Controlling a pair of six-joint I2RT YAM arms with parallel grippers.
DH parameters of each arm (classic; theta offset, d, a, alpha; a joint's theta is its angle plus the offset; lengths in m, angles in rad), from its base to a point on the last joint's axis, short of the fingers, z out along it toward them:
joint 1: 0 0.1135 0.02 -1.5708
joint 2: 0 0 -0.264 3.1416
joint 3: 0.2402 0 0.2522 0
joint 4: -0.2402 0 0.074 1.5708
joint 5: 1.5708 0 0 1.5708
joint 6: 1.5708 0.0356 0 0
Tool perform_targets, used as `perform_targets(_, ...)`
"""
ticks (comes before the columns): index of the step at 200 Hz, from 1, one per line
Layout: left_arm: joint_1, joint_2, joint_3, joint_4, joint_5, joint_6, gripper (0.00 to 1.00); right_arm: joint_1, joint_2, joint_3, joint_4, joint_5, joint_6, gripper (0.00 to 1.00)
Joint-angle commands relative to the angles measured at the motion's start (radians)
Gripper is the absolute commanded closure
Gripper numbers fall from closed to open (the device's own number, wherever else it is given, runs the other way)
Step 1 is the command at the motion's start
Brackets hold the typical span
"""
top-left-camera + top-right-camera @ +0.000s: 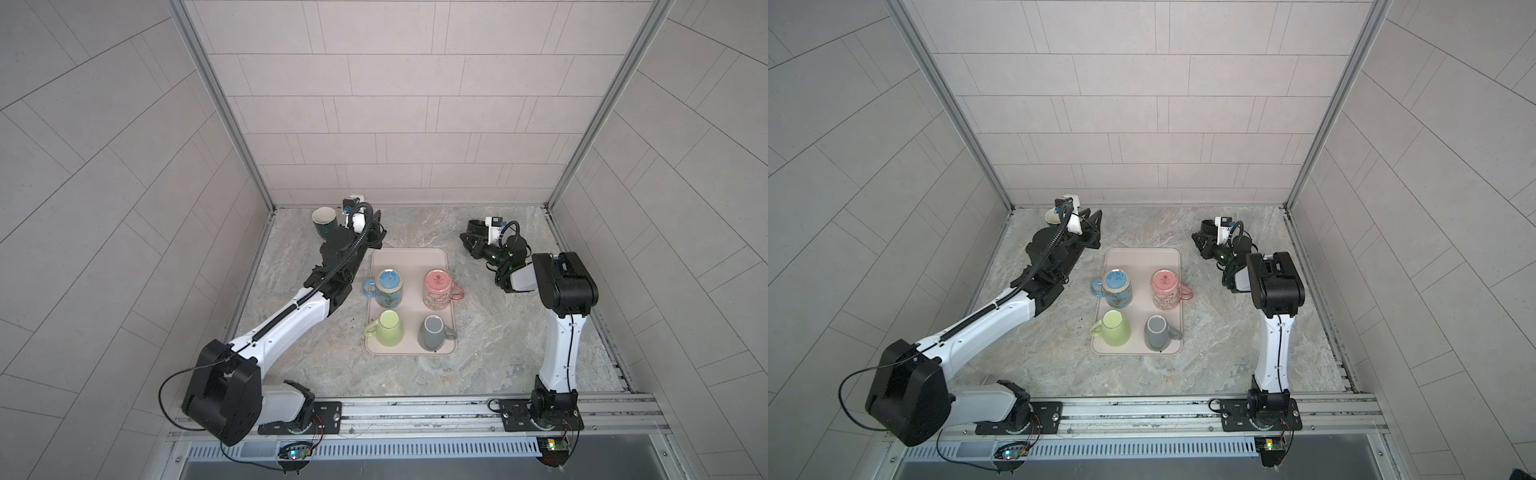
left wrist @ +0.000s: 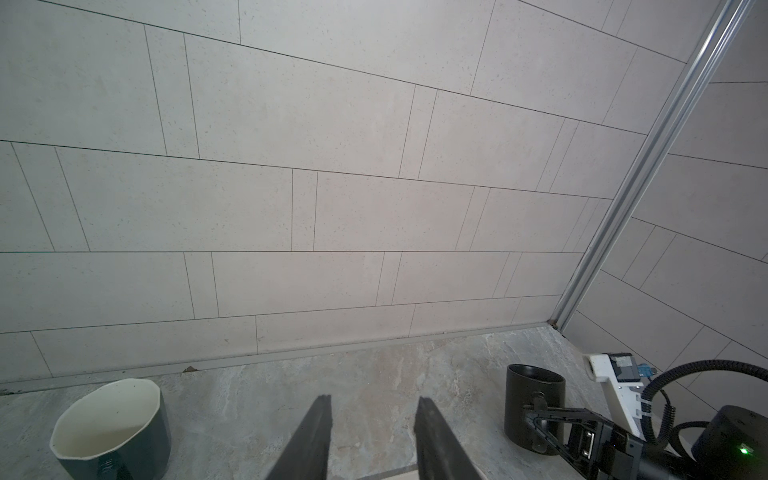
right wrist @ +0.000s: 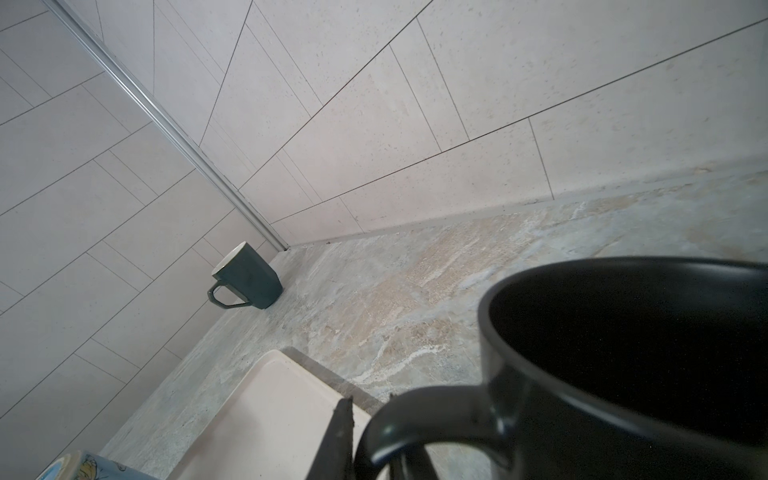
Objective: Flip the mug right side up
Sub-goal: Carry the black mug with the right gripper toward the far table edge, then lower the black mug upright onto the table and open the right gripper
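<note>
Right arm point(image 1: 561, 345) reaches low, right claw point(image 1: 468, 242) at the handle of the black mug point(image 1: 476, 227), which stands upright on the marbled desk point(image 1: 415, 374); grip unclear. Left claw point(image 2: 374, 398) partly open, empty. Tiled walls point(image 1: 395, 104).

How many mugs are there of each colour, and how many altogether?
Blue mug: 1
Pink mug: 1
Green mug: 1
Grey mug: 1
Dark teal mug: 1
Black mug: 1
Total: 6 mugs
</note>
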Motion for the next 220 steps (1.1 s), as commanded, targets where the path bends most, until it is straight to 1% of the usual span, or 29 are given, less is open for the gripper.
perform_targets(1, 0.005, -0.003, 0.01, 0.037, 0.01, -0.008, 0.63, 0.009, -0.027, -0.007, 0.012, 0.013, -0.032, 0.8)
perform_targets(48, 0.005, -0.006, -0.001, 0.042, 0.01, -0.008, 0.63, 0.009, -0.031, -0.017, -0.006, 0.027, -0.037, 0.8)
perform_targets(99, 0.005, -0.015, -0.016, 0.047, 0.005, -0.006, 0.63, 0.019, -0.048, -0.015, -0.07, 0.042, -0.076, 0.8)
perform_targets(165, 0.005, -0.033, -0.031, 0.047, -0.005, -0.002, 0.63, 0.021, -0.057, -0.01, -0.121, 0.069, -0.085, 0.8)
perform_targets(186, 0.007, -0.039, -0.028, 0.034, -0.012, 0.0, 0.63, 0.021, -0.092, -0.027, -0.152, 0.077, -0.1, 0.79)
perform_targets(220, 0.009, -0.059, -0.019, -0.016, -0.032, -0.009, 0.62, 0.025, -0.194, -0.085, -0.231, 0.098, -0.13, 0.74)
